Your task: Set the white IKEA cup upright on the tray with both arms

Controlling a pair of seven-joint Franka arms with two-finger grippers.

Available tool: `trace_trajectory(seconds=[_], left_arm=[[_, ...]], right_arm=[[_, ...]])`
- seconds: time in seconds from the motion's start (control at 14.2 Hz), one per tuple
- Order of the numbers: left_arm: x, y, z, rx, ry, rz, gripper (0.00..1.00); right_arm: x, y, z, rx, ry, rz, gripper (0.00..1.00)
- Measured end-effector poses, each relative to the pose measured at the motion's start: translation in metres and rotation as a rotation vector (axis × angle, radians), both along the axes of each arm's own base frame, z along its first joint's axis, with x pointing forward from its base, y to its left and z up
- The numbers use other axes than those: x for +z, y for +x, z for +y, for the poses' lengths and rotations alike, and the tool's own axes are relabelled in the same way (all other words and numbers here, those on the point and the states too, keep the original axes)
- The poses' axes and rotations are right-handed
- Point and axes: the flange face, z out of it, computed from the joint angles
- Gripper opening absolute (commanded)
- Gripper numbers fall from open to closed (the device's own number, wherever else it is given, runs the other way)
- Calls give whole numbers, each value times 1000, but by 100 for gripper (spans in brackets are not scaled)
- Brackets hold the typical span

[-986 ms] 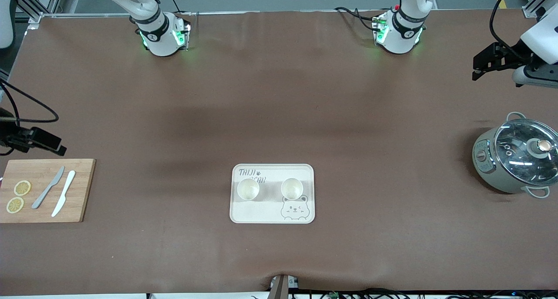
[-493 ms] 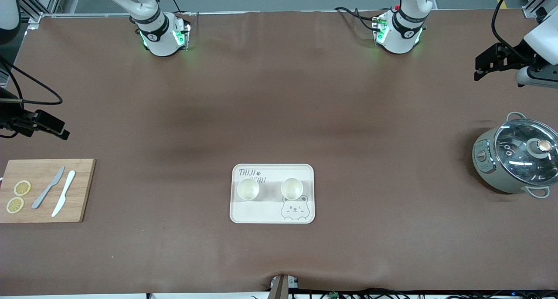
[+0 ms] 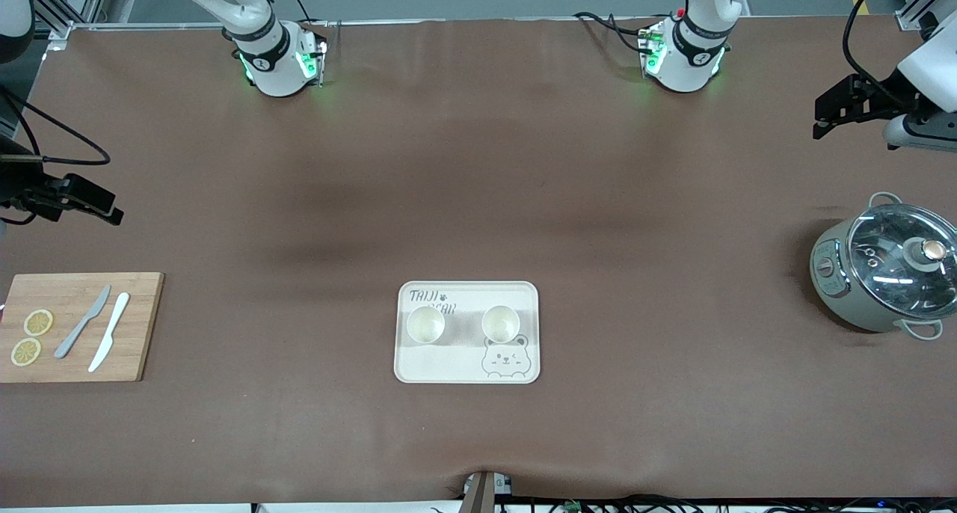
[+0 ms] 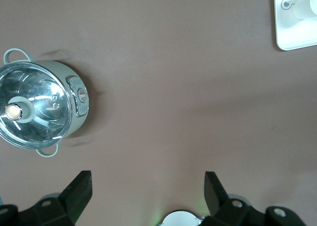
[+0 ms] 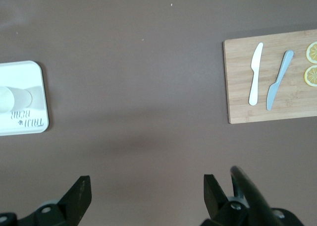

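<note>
The cream tray [image 3: 448, 367] with the bear drawing lies on the brown table, toward the front camera. Two white cups [image 3: 425, 324] [image 3: 500, 322] stand upright on it, side by side, mouths up. My left gripper [image 3: 822, 120] hangs open over bare cloth at the left arm's end of the table, with nothing between its fingers [image 4: 147, 179]. My right gripper [image 3: 111, 212] hangs open and empty over bare cloth at the right arm's end [image 5: 146, 182]. Each wrist view catches only part of the tray [image 4: 297, 37] [image 5: 27, 124].
A grey pot with a glass lid [image 3: 886, 270] stands at the left arm's end. A wooden cutting board [image 3: 134, 326] at the right arm's end carries two knives [image 3: 84, 321] and two lemon slices [image 3: 37, 322]. The arm bases [image 3: 280, 60] [image 3: 684, 57] stand farthest from the front camera.
The right gripper has drawn away from the cutting board toward the arm bases. The left gripper has shifted only slightly. Cups and tray have not moved.
</note>
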Motion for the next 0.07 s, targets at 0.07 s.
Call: trace_trajectory(seconds=[0.07], left_arm=[[0, 0, 0, 0, 0, 0, 100]], right_arm=[[-1, -1, 0, 6, 0, 6, 100]])
